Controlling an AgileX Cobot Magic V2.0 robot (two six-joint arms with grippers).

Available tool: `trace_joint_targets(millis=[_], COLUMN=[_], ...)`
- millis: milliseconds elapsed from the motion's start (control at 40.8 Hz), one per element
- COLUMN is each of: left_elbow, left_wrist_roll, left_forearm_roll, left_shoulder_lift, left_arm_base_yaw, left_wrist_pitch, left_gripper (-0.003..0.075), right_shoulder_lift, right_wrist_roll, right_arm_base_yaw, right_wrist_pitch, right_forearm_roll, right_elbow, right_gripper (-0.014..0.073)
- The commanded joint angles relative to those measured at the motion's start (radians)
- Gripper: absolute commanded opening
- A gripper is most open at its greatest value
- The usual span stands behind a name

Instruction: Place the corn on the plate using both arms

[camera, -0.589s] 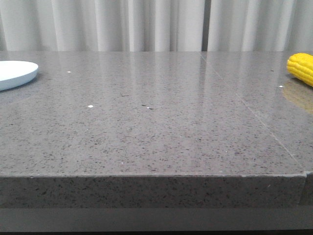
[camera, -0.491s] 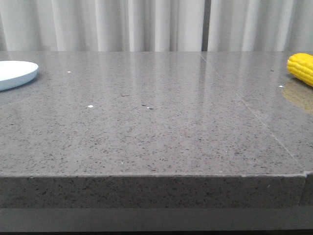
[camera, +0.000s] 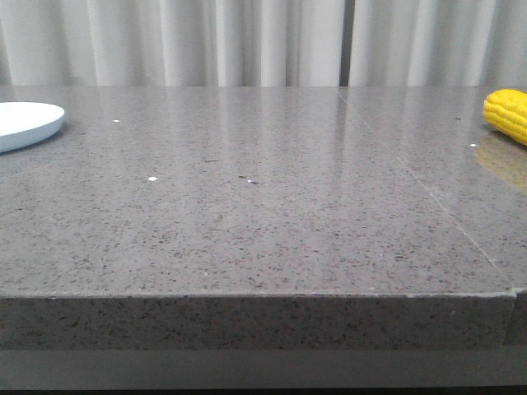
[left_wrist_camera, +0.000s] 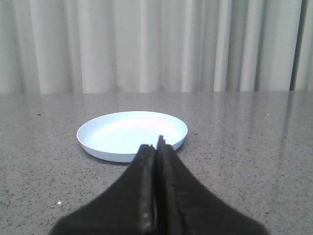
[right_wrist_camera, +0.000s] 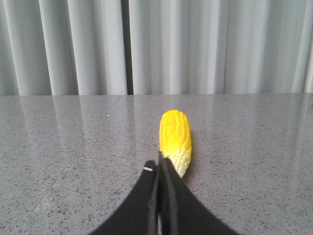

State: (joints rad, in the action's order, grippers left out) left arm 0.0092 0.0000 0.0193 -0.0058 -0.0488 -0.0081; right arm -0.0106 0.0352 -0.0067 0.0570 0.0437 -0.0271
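Grey speckled stone bench (camera: 263, 214), front edge nearest, a thin seam running back along its right part. In the front view neither arm shows over the bench.

Left gripper (left_wrist_camera: 156, 147): black fingers pressed together, nothing between them, tips high over the bench, aimed at the plate (left_wrist_camera: 132, 134) just beyond. Plate round, shallow, pale blue-white, bare inside. It sits at the bench's far left edge (camera: 25, 123).

Right gripper (right_wrist_camera: 159, 166): fingers closed tip to tip, holding nothing. The corn (right_wrist_camera: 175, 138) lies flat on the bench just past the tips, pale tapered end toward the gripper. It rests at the far right edge (camera: 506, 113).

Pleated white curtain (camera: 247, 41) behind the bench.
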Motion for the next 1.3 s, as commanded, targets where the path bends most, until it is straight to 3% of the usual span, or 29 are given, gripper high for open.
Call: trace_joint_targets(millis=[0,172,343,564,785,1276], left_elbow=[0.022,0.009,-0.135,-0.497,-0.771,-0.714], left_wrist_roll=[0.000,0.000,0.000,0.000,0.000,0.000], left_forearm_roll=[-0.003,-0.003,-0.003,-0.003,-0.003,-0.003], left_shoulder_lift=[-0.016,-0.016,-0.012,0.090,0.297,0.457], left_arm_base_yaw=[-0.005,-0.005,-0.005,-0.005,-0.005,-0.005], left_wrist_pitch=[-0.106,-0.184,-0.167,0.114,0.385,0.462], left_gripper=[-0.0020,-0.0020,-0.0020,-0.0020,-0.0020,-0.0020], right_shoulder_lift=[-0.017,-0.017,-0.017,0.085,0.295,0.473], right_wrist_roll=[-0.003,-0.003,-0.003,-0.003,-0.003,-0.003], right_arm_base_yaw=[-0.001,-0.001,-0.001,-0.001,-0.001,-0.001], right_wrist_pitch=[0.090,0.137,-0.009,-0.281,-0.548,-0.613], right_forearm_roll=[-0.013,-0.013,-0.013,-0.013,-0.013,-0.013], right_elbow=[0.022,0.037,0.193,0.520,0.723,0.698], right_gripper=[-0.0085,-0.0085,-0.0085,-0.0085,-0.0085,-0.0085])
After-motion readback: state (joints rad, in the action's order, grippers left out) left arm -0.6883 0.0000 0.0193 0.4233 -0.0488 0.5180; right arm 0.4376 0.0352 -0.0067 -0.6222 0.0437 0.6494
